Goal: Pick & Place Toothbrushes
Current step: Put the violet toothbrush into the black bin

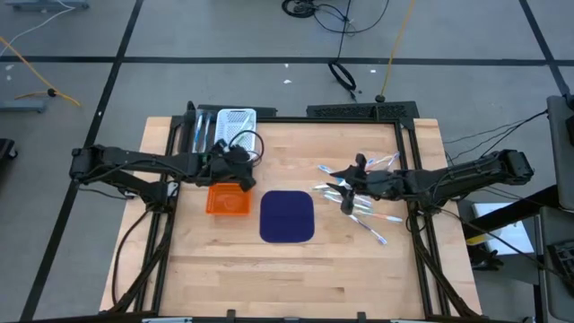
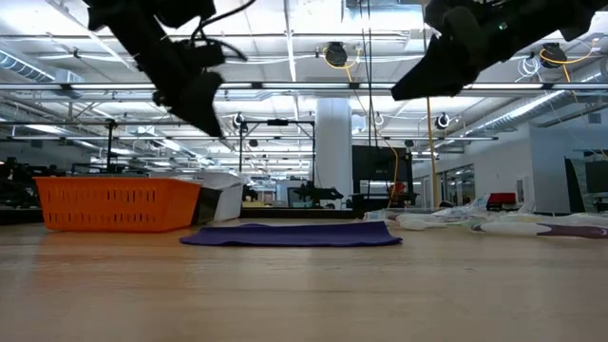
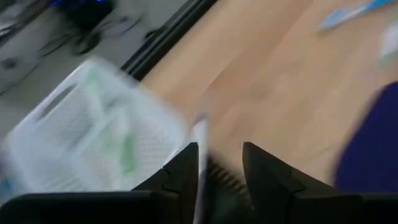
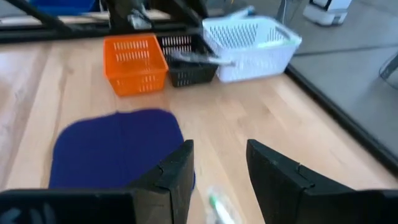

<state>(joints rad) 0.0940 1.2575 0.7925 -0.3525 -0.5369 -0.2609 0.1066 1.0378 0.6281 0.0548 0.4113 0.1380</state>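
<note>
We see the left gripper (image 3: 214,168) empty near the white basket (image 1: 236,124). The right gripper (image 4: 219,168) hangs spread above the scattered toothbrushes (image 1: 359,199).

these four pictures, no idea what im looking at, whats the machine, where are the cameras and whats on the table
It is a robot with two dark arms working at a wooden table, each ending in a two-finger gripper. One picture looks straight down, one looks level across the tabletop, and two come from cameras on the arms' wrists.

On the table lie an orange basket, a white basket, a dark basket between them, a dark blue mat and a scatter of toothbrushes.

The left gripper hangs by the baskets with nothing between its fingers. The right gripper is open and empty above the scattered toothbrushes.
</note>
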